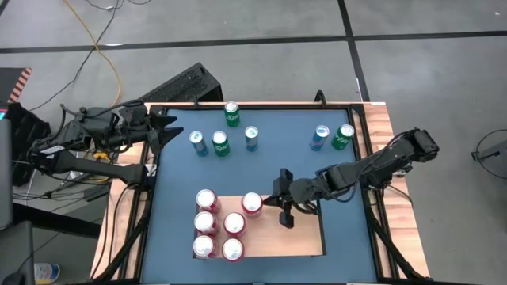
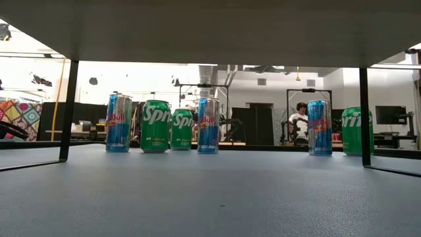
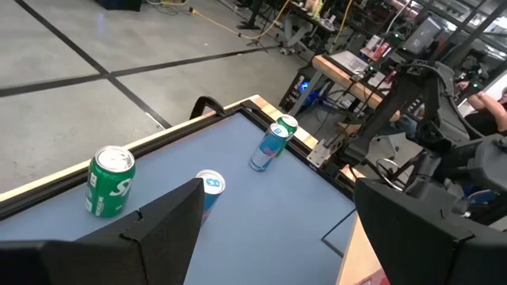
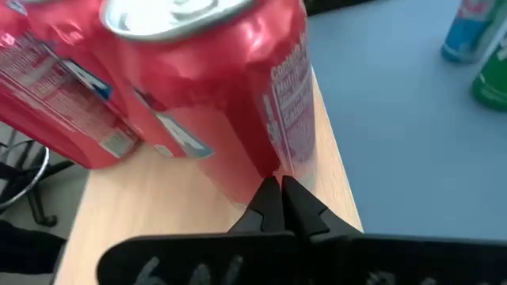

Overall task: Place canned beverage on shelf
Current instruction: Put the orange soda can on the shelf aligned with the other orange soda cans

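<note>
High view: blue table (image 1: 174, 182) framed in wood, pale wooden shelf (image 1: 305, 237) flat on its near half as landmark. On the shelf's left part, six red cans upright in a cluster, the newest red can (image 1: 252, 204) at the cluster's far right corner. Beyond the shelf's far edge, green and blue cans (image 1: 221, 143) loose on the blue surface, well apart from it. Right gripper (image 1: 287, 207) over the shelf, just beside that red can, fingers pinched fully together, holding nothing; placing step judged finished. Left gripper (image 1: 168, 127) parked past the table's far left corner, jaws spread wide, empty. Next move by judgement: clear the shelf, open up, fetch another loose can.
</note>
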